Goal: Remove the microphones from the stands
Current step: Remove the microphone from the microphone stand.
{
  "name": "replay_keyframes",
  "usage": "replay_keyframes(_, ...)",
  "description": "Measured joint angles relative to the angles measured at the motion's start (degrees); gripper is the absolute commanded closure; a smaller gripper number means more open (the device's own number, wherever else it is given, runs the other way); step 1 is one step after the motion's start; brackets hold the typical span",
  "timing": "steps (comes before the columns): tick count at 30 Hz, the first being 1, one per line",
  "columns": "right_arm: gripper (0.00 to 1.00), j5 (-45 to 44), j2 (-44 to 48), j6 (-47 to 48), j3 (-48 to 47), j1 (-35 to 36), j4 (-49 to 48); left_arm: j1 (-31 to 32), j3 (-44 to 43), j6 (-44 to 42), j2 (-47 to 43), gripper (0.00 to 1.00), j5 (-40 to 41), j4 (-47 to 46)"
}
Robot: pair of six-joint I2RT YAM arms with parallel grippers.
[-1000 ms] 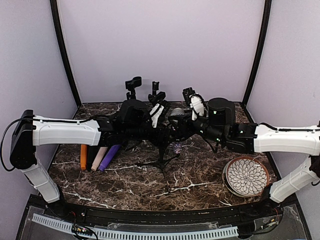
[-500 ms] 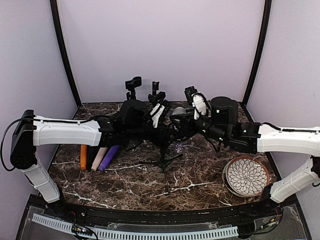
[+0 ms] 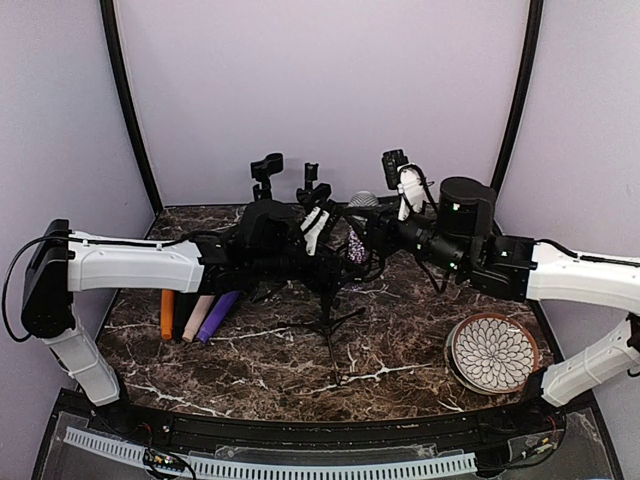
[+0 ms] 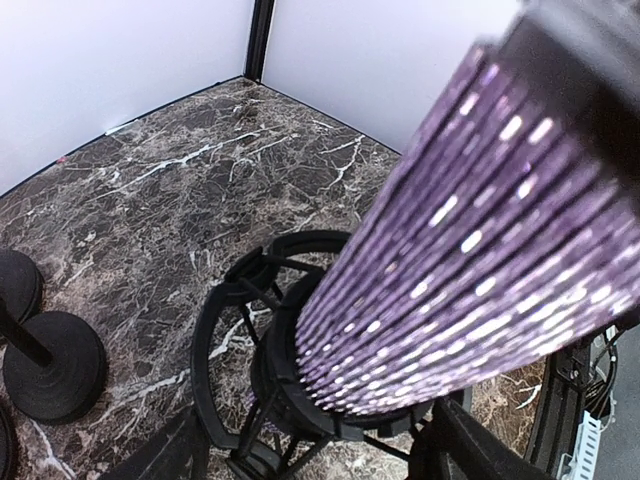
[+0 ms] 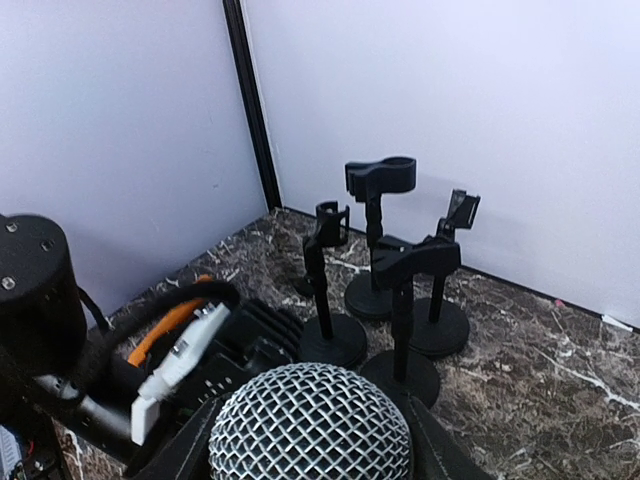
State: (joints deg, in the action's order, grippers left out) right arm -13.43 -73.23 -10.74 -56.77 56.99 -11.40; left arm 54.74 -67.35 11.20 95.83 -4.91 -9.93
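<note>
The microphone has a silver mesh head (image 3: 362, 200) and a purple glitter body (image 3: 354, 246). My right gripper (image 3: 372, 226) is shut on it just below the head and holds it tilted. In the right wrist view the mesh head (image 5: 310, 425) fills the gap between my fingers (image 5: 176, 452). The black tripod stand (image 3: 327, 318) stands mid-table. My left gripper (image 3: 320, 262) is shut on its upper part. In the left wrist view the purple body (image 4: 450, 230) has its lower end still inside the stand's black ring mount (image 4: 238, 330).
Several empty black clip stands (image 3: 264, 170) stand at the back and show in the right wrist view (image 5: 378, 182). Orange (image 3: 167, 312), beige (image 3: 197, 318) and purple (image 3: 221, 313) microphones lie at the left. A patterned plate (image 3: 492, 352) sits at the right front.
My right gripper has risen, pulling the microphone up through the mount. The left gripper and the stand have stayed in place.
</note>
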Motion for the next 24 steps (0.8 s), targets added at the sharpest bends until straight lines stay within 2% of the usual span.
replay_keyframes(8, 0.87, 0.11, 1.92, 0.33, -1.75, 0.00, -3.58, 0.00, 0.00, 0.07, 0.17, 0.23, 0.09, -0.26)
replay_keyframes(15, 0.88, 0.15, 2.97, 0.70, -1.75, 0.00, -3.17, 0.00, 0.00, 0.02, 0.17, 0.23, 0.11, -0.31)
replay_keyframes(24, 0.88, 0.28, 8.61, 1.03, -1.75, 0.11, -2.86, 0.00, 0.00, 0.02, 0.48, 0.23, 0.11, -0.74)
